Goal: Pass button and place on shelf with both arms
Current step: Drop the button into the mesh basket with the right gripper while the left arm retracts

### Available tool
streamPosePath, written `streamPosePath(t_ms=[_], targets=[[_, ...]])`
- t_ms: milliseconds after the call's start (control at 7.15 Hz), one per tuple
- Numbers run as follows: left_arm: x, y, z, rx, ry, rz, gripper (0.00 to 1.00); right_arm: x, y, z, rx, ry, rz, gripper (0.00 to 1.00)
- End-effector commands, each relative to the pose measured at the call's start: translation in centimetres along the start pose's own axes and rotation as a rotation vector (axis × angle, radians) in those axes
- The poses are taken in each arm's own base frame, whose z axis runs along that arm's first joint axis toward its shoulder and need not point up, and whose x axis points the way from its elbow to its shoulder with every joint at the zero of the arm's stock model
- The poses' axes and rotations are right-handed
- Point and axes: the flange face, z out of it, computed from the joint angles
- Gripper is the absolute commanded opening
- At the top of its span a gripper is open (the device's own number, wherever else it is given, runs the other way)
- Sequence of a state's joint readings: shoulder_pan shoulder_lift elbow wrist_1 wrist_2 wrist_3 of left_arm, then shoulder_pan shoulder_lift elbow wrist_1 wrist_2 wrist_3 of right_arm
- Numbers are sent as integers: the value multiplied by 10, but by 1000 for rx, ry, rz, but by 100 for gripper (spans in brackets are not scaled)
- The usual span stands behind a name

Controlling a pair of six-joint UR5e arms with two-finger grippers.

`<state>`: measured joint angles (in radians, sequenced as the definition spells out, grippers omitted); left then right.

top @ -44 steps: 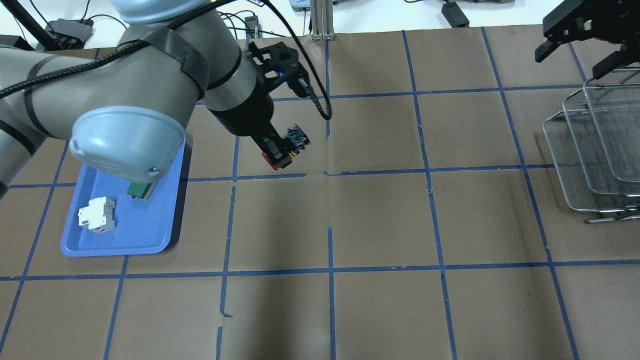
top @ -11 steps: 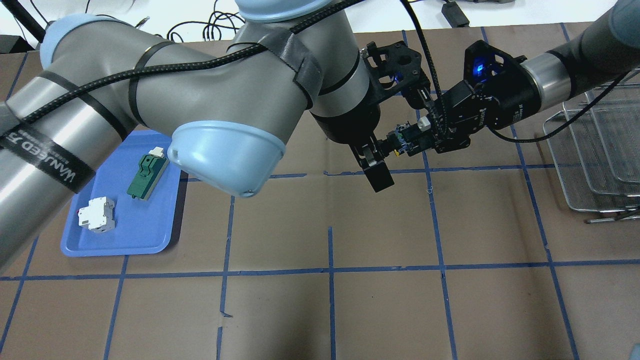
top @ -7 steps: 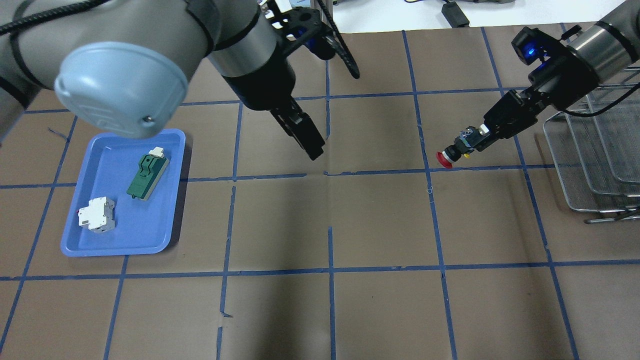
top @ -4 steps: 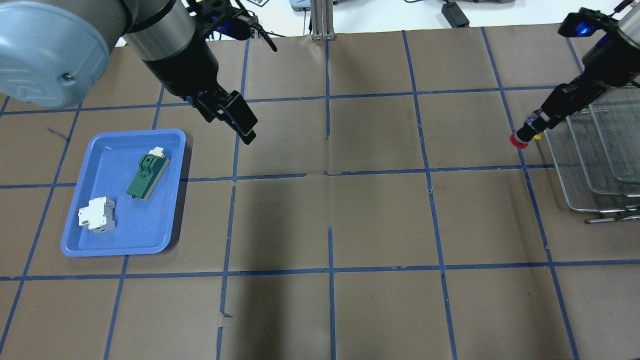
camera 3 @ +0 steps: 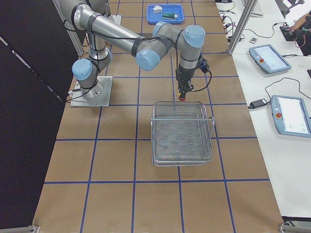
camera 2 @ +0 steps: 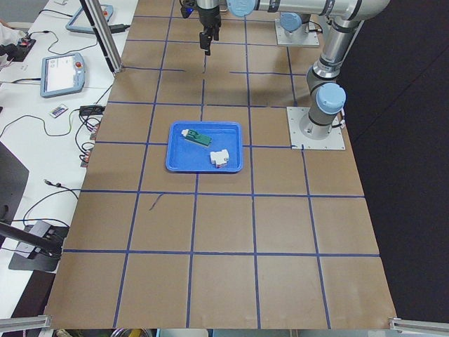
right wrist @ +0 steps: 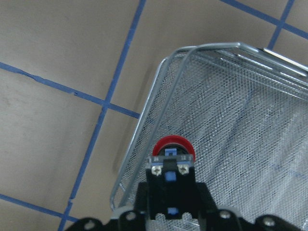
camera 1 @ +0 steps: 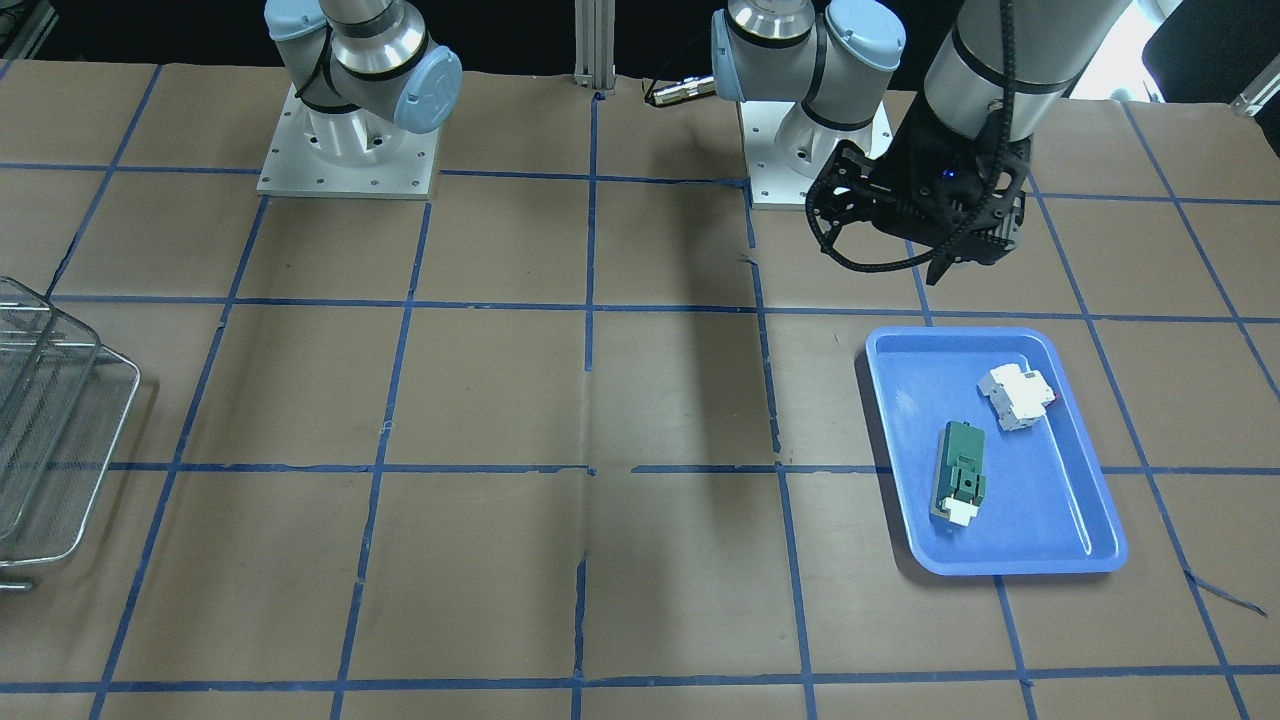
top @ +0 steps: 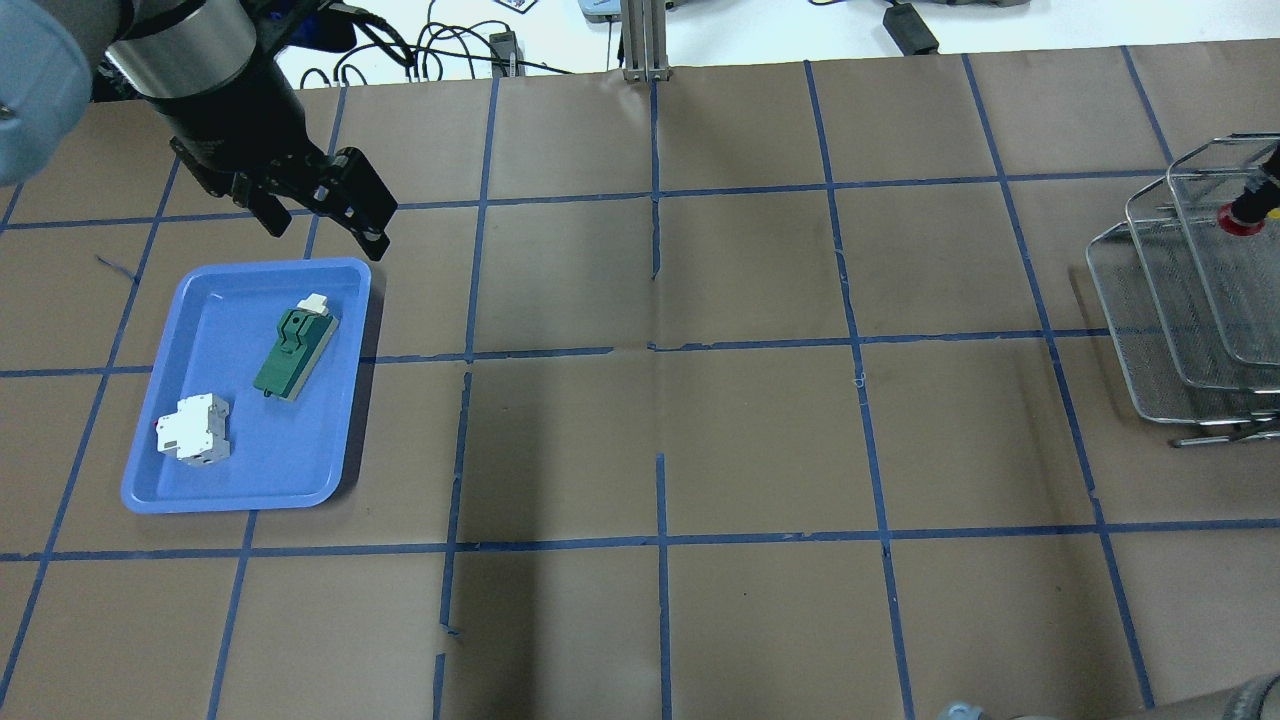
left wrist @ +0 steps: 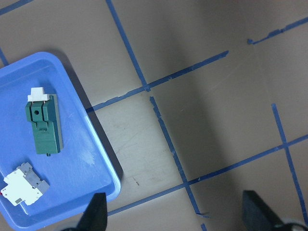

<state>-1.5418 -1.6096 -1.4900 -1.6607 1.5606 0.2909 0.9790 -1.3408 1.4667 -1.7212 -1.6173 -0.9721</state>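
Note:
The button [right wrist: 173, 144] has a red cap and a black body. My right gripper [right wrist: 171, 179] is shut on its body and holds it cap down over the shelf [right wrist: 231, 110], just inside the near corner rim of the top tier. In the overhead view the red cap of the button [top: 1243, 218] shows at the right edge, above the shelf [top: 1150, 300]. My left gripper [top: 325, 225] is open and empty, above the table beside the far right corner of the blue tray.
The blue tray [top: 200, 480] holds a green rectangular block [top: 293, 340] and a white breaker-like module [top: 195, 430]. The shelf's stacked tiers stand at the table's right end [camera 3: 182, 131]. An aluminium post [top: 645, 40] stands at the table's far edge.
The button passed from my left gripper to my right. The right gripper carried it right to over the shelf. The left gripper opened and drew back left to beside the blue tray.

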Motion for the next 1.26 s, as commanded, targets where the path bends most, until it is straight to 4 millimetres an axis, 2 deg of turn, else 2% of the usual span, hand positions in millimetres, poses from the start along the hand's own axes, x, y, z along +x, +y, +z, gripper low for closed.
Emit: streamPosePath(t_ms=[0, 280, 419, 559, 699, 839, 978, 1118], targets=[[3, -2, -2, 28, -3, -192, 100, 58, 25, 45, -3, -27, -27, 50], [11, -3, -3, 36, -8, -307, 100, 55, 20, 49, 41, -68, -31, 84], [11, -3, -5, 46, -7, -309, 100, 53, 22, 40, 45, -61, -23, 100], [8, -5, -5, 56, -8, -310, 100, 47, 19, 30, 40, -71, -30, 100], [1, -5, -7, 62, -11, -313, 100, 29, 18, 1, 47, -57, -34, 100], [0, -6, -8, 77, -14, -312, 100, -10, 2, -16, 22, -76, -94, 100], [2, -6, -5, 73, -14, -309, 100, -49, -6, -35, 1, -103, -107, 100], [2, -6, -5, 73, -14, -309, 100, -87, -6, -57, -8, -128, -48, 100]])
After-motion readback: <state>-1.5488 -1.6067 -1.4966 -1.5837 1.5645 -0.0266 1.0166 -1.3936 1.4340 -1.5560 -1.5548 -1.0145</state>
